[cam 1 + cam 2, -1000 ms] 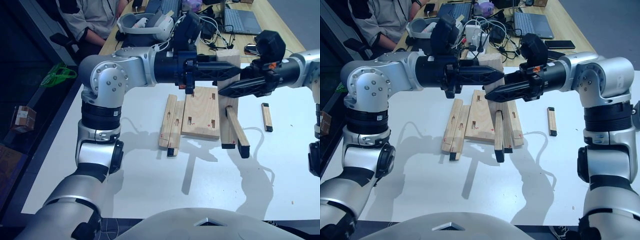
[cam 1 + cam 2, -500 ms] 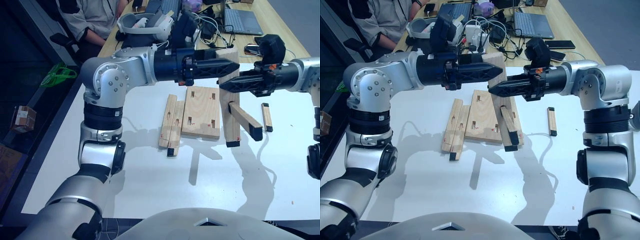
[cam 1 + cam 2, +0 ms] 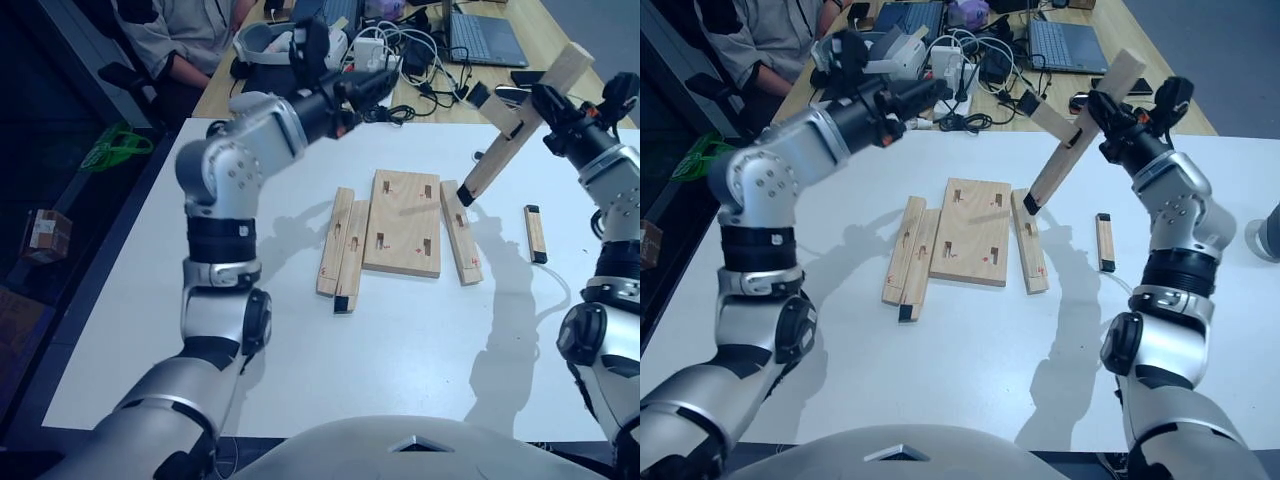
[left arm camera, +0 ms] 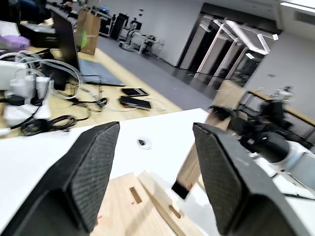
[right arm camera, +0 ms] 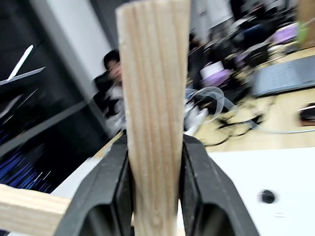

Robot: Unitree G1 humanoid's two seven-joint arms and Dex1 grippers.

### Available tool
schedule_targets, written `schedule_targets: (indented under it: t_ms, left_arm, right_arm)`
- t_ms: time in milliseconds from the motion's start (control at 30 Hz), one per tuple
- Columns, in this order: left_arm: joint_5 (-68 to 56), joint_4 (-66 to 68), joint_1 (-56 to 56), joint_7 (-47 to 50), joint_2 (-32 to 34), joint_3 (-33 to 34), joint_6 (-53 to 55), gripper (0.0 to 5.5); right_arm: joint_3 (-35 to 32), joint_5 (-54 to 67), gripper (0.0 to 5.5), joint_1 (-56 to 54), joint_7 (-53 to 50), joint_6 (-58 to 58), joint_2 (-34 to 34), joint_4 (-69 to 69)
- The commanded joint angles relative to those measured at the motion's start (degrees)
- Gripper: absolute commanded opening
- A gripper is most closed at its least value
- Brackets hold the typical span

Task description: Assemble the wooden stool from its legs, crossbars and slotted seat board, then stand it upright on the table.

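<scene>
Right wrist view: right gripper (image 5: 153, 164) pinches cropped leg (image 5: 153, 73) (probably); left gripper (image 4: 156, 147) gapes empty.

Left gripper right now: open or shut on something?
Open and empty: in the left wrist view the left gripper has its fingers wide apart, nothing between them; the seat board lies beyond.

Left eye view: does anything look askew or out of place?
Nothing damaged. The right gripper clamps a leg slanted in the air, a crossbar jutting from it; one short bar lies apart, right of the board.
</scene>
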Motion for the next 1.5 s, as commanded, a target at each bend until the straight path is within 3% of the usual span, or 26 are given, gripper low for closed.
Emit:
schedule_targets:
  t_ms: [33,133,200,367,467,633,1067,1400,1500]
  left_arm:
    - [1.29,-6.87,5.00,6.64,-5.56,-1.89,1.54,2.75]
    - [1.48,-10.22,7.80,8.86,-7.80,-3.37,3.11,2.75]
    - [4.94,-11.46,9.51,8.31,-5.47,-7.99,3.10,2.75]
    - [20.43,-6.72,9.42,1.38,7.06,-30.19,1.67,2.75]
    - [27.22,-3.61,7.12,-5.40,10.60,-41.02,-1.38,2.75]
    - [33.90,-3.95,5.67,-14.85,14.53,-49.93,-3.22,2.75]
    - [33.71,-13.12,10.42,-24.57,16.55,-49.10,0.31,2.75]
    - [34.76,-2.56,7.78,-17.07,6.46,-40.00,-0.44,2.75]
    - [36.52,-1.02,7.41,-17.80,6.30,-42.27,-1.67,2.75]
  right_arm:
    - [-4.19,-1.62,1.01,1.41,-8.22,-9.34,3.01,6.55]
    - [-6.68,-0.21,1.01,1.08,-9.59,-12.75,3.83,11.07]
    - [-7.96,0.91,1.01,-0.28,-9.44,-14.24,4.02,12.91]
    - [-9.05,4.08,1.01,-4.54,-8.35,-14.18,4.52,11.86]
    - [-9.28,5.42,1.01,-5.23,-8.29,-14.03,6.34,12.86]
    - [-9.23,4.73,1.01,-5.74,-8.56,-17.15,9.92,18.93]
    - [-8.38,0.85,1.01,-8.47,-8.74,-27.36,9.90,31.20]
    - [-9.35,2.81,1.01,-11.93,-5.95,-26.90,11.78,35.26]
    - [-7.86,0.50,1.01,-12.11,-7.13,-28.56,11.96,35.98]
